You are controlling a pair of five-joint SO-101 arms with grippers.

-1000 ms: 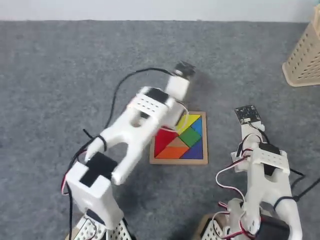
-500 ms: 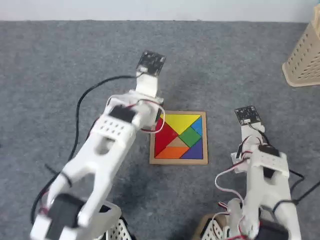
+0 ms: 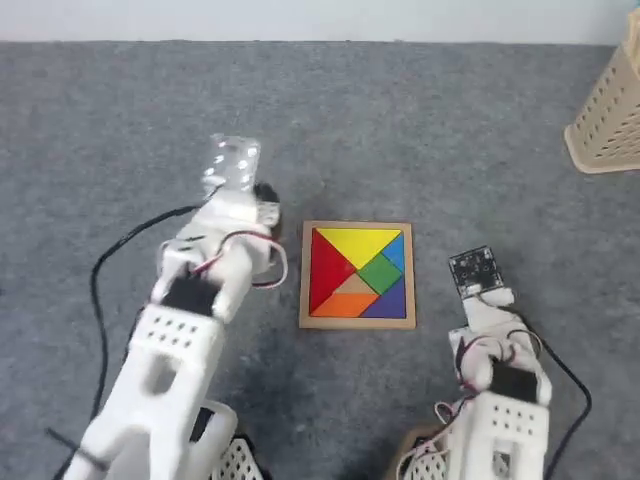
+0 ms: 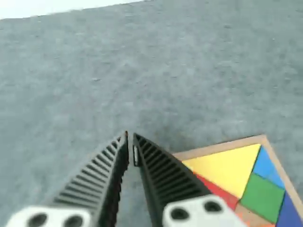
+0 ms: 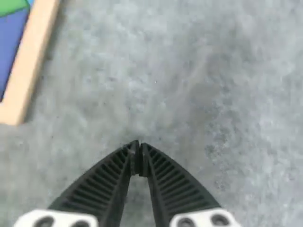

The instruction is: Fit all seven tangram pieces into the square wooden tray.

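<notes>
Checking in from the remote station: the wooden tray (image 3: 357, 323) sits flat on the grey desk (image 3: 450, 130) between my two arms. As far as I can count, all seven pieces are bedded in it. The yellow triangle (image 3: 358, 243) runs along the far side, the red triangle (image 3: 325, 275) is down the left, and the green square (image 3: 380, 272) is just right of the middle with the smaller bits packed around it. I can't spot any gaps, so I'd call the puzzle done. The left pincer (image 4: 130, 138) is closed on nothing and hangs over bare desk just off the tray's corner. The right pincer (image 5: 137, 144) is pinched closed and empty too, over desk beside the tray's other side. Makes sense to me: there's nothing left to carry, and parking both off the tray means neither can bump a piece loose.
</notes>
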